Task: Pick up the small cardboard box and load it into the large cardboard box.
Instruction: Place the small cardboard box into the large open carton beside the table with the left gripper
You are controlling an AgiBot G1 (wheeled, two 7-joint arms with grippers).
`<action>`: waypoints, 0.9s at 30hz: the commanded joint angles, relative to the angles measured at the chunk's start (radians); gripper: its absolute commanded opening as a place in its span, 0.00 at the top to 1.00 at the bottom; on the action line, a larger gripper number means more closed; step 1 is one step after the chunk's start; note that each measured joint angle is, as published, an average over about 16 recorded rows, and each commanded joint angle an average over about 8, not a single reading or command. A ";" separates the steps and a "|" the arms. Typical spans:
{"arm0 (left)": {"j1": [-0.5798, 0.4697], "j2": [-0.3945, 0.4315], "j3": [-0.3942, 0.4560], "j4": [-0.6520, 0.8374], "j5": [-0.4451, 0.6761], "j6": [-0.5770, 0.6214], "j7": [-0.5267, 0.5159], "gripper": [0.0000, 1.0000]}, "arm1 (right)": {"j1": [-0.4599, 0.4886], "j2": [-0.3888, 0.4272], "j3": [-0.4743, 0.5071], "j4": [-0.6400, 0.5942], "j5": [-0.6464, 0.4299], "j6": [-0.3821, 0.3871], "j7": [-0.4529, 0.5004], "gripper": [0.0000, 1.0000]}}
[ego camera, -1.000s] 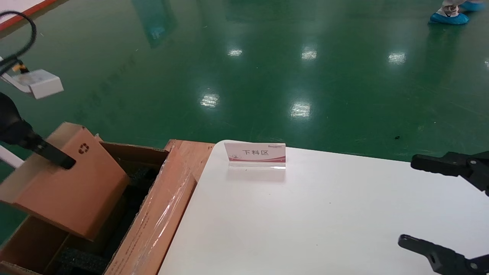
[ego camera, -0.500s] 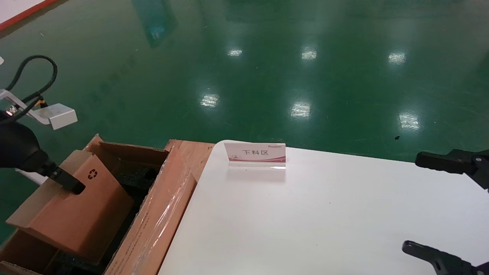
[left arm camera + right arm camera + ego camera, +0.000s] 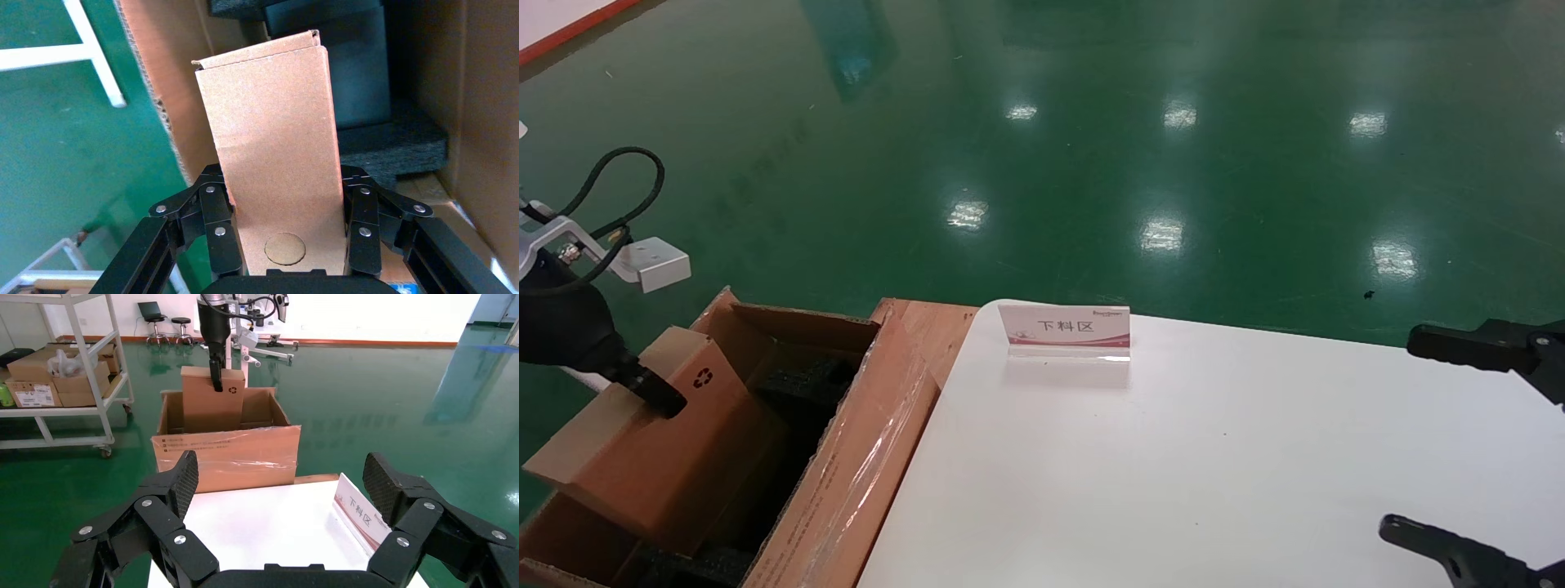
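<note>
Black linkage tool (image 3: pixel 283 236), silver screws, looped black cable (image 3: pixel 617 184).

The small cardboard box (image 3: pixel 272 147) is made of plain matt brown cardboard with smooth faces. The large cardboard box (image 3: pixel 846 482) is of corrugated cardboard, its fluted edge exposed, with glossy clear tape (image 3: pixel 878 457) laid on its right flap and rough matt black foam blocks (image 3: pixel 392 147) inside. The table (image 3: pixel 1214 457) is smooth and white; the floor (image 3: pixel 1091 163) is glossy green.

Legible markings

White-and-red acrylic sign card (image 3: pixel 1064 330): "下料区". Small plain brown cardboard box (image 3: pixel 674 441): black recycling symbol (image 3: pixel 704 376).
</note>
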 commanded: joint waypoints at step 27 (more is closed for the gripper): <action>0.053 -0.013 0.015 -0.008 0.063 -0.133 -0.026 1.00 | 0.000 0.001 -0.002 0.000 0.001 0.001 -0.001 0.00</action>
